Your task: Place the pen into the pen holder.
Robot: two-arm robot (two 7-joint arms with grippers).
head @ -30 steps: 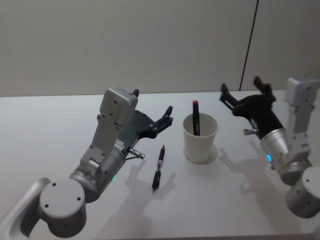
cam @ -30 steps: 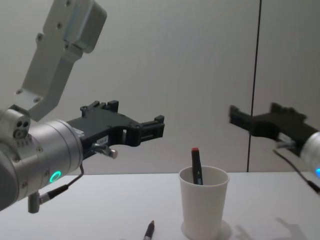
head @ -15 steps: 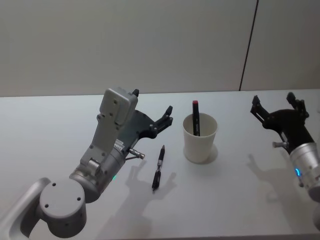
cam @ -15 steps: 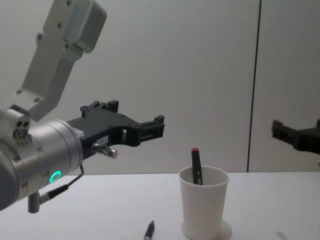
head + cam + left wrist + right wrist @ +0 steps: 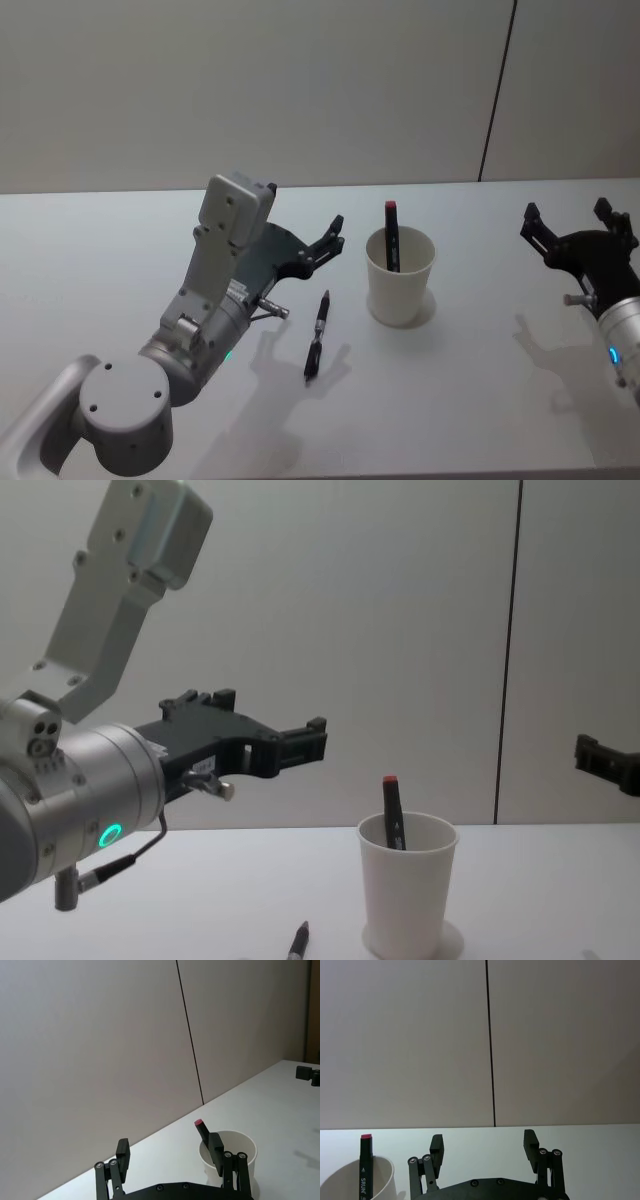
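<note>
A black pen (image 5: pixel 317 335) lies flat on the white table, just left of the pen holder (image 5: pixel 400 278), a white paper cup. A black marker with a red cap (image 5: pixel 391 235) stands inside the cup. My left gripper (image 5: pixel 328 240) hovers open above the table behind the pen, left of the cup, with nothing between its fingers. In the left wrist view the left gripper (image 5: pixel 169 1150) faces the wall, with the cup (image 5: pixel 245 1152) off to the right. My right gripper (image 5: pixel 565 212) hangs open and empty far to the cup's right. In the chest view the pen's end (image 5: pixel 298 940) lies left of the cup (image 5: pixel 405 885).
A plain grey wall with a dark vertical seam (image 5: pixel 497 90) stands behind the table. The white tabletop (image 5: pixel 480 400) stretches wide between the cup and the right arm, and in front of the pen.
The right arm has drawn back to the right, away from the cup, its gripper still open. The left arm, the pen and the cup have hardly moved.
</note>
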